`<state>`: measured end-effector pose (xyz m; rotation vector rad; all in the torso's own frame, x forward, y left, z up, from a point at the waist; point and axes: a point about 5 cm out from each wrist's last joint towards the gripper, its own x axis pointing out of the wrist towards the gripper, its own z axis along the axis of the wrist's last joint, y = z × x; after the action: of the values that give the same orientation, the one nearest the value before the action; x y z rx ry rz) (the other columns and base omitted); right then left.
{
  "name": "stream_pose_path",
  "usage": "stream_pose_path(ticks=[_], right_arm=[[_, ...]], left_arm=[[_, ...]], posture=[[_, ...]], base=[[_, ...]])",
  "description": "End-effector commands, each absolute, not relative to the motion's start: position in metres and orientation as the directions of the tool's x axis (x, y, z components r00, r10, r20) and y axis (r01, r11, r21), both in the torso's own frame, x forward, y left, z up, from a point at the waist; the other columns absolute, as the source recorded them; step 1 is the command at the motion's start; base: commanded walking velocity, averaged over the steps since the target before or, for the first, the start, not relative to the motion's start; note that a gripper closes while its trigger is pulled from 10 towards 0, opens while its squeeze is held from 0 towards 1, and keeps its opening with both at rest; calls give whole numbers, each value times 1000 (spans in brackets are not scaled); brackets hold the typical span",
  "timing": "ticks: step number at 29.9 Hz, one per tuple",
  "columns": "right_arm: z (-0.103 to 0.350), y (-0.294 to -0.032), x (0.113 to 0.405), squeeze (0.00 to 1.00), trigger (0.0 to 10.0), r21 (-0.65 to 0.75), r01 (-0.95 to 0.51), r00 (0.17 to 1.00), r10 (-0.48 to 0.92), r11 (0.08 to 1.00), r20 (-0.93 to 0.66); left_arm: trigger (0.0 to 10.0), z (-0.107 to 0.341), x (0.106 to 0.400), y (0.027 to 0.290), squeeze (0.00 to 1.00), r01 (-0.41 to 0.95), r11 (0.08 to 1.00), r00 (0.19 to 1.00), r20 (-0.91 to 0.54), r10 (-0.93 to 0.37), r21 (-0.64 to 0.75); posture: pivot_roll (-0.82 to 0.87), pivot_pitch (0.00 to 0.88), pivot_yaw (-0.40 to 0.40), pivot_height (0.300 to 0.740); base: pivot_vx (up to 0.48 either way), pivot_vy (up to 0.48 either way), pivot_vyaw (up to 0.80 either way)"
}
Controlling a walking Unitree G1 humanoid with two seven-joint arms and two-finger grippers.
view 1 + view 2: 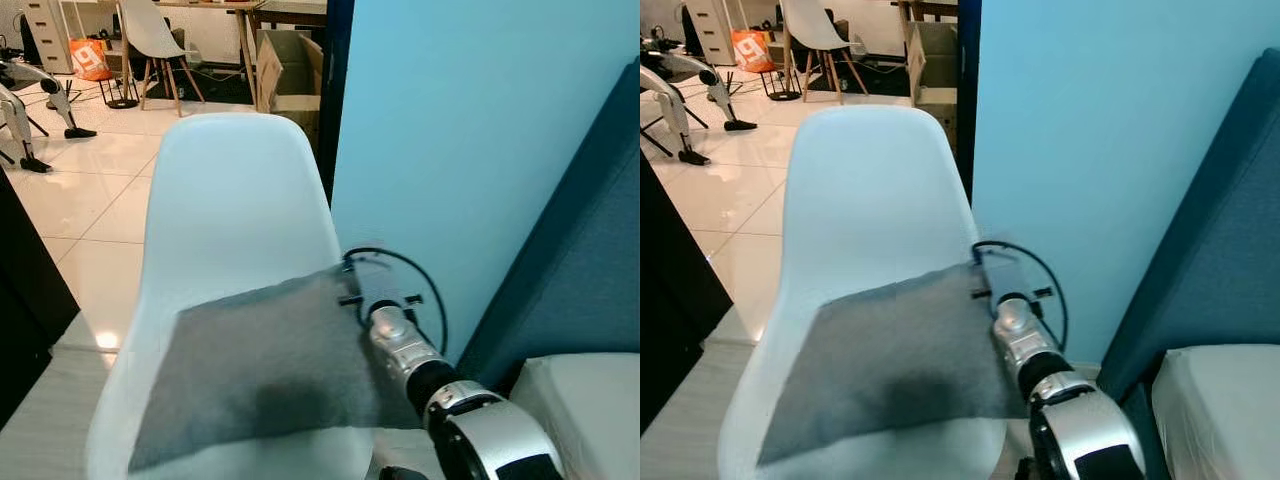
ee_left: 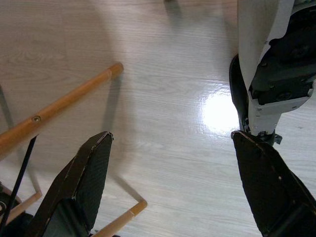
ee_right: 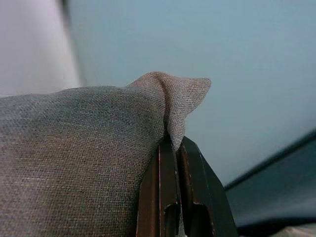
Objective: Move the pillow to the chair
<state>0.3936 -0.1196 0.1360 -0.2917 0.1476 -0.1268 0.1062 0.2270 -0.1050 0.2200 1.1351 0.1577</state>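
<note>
A grey fabric pillow lies across the seat of a white plastic chair right in front of me. My right gripper is shut on the pillow's corner at the pillow's right edge, with the silver right arm reaching in from the lower right. My left gripper hangs low, open, over pale wood floor beside the chair's wooden legs.
A light blue wall stands close behind the chair on the right. A dark blue panel and a white cushion sit at the right. Another white chair, boxes and robot legs stand on the tiled floor far back.
</note>
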Motion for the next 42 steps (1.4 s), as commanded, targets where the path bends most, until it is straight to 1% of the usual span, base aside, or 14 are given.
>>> stream_pose_path(ticks=[1, 4, 5, 6, 7, 10, 15, 16, 22, 23, 32, 36, 41, 42], right_arm=[[148, -117, 397, 0, 10000, -267, 121, 986, -146, 956, -78], [142, -112, 395, 0, 10000, -238, 84, 988, -112, 968, -106], [131, -99, 390, 0, 10000, -175, -1, 989, -26, 985, -148], [131, -99, 390, 0, 10000, -175, -1, 989, -26, 985, -148], [124, -83, 385, 0, 10000, -116, -80, 983, 59, 990, -173], [120, -69, 381, 0, 10000, -87, -134, 976, 116, 987, -184], [118, -55, 377, 0, 10000, -88, -185, 968, 166, 979, -188], [117, -51, 376, 0, 10000, -121, -204, 966, 180, 971, -185], [117, -47, 374, 0, 10000, -146, -231, 962, 204, 962, -182], [117, -48, 375, 1000, 10000, -138, -233, 961, 207, 963, -182], [117, -61, 377, 1000, 10000, -88, -246, 957, 228, 965, -178], [112, -77, 377, 1000, 10000, -13, -282, 943, 275, 959, -185], [109, -82, 375, 1000, 10000, 71, -364, 911, 371, 928, -179], [109, -83, 374, 784, 10000, 132, -396, 895, 414, 909, -166]], left_arm=[[10000, -110, 95, 218, 0, 16, 974, 379, -903, 203, 226], [10000, -110, 97, 218, 0, 19, 974, 383, -902, 201, 225], [10000, -109, 100, 217, 0, 24, 975, 388, -901, 196, 223], [10000, -109, 100, 217, 0, 24, 975, 388, -901, 196, 223], [10000, -109, 102, 215, 0, 29, 975, 392, -900, 191, 219], [10000, -109, 103, 214, 0, 32, 976, 394, -900, 187, 217], [10000, -109, 104, 213, 0, 34, 976, 395, -899, 186, 217], [10000, -109, 104, 213, 0, 34, 976, 396, -899, 186, 217], [10000, -109, 104, 213, 0, 33, 976, 394, -900, 186, 217], [10000, -109, 102, 213, 0, 33, 976, 392, -901, 187, 216], [10000, -110, 98, 214, 0, 29, 975, 382, -904, 193, 221], [10000, -109, 98, 219, 0, 20, 968, 367, -902, 227, 252], [10000, -109, 98, 221, 0, 34, 962, 359, -901, 243, 273], [10000, -109, 98, 222, 0, 35, 960, 356, -901, 247, 278]], posture=[[162, 91, -61, 545], [149, 88, -61, 545], [144, 88, -60, 545], [144, 88, -60, 545], [138, 87, -59, 545], [135, 85, -61, 545], [136, 83, -65, 545], [142, 85, -67, 545], [146, 84, -68, 545], [149, 86, -69, 545], [149, 84, -69, 545], [135, 78, -60, 545], [123, 76, -58, 545], [121, 75, -58, 545]], base=[[0, 0, 0], [0, 0, 0], [0, 0, 0], [0, 0, 0], [0, 0, 0], [0, 0, 0], [0, 0, 0], [0, 0, 0], [0, 0, 0], [0, 0, 0], [0, 0, 0], [0, 0, 0], [0, 0, 0], [0, 0, 0]])
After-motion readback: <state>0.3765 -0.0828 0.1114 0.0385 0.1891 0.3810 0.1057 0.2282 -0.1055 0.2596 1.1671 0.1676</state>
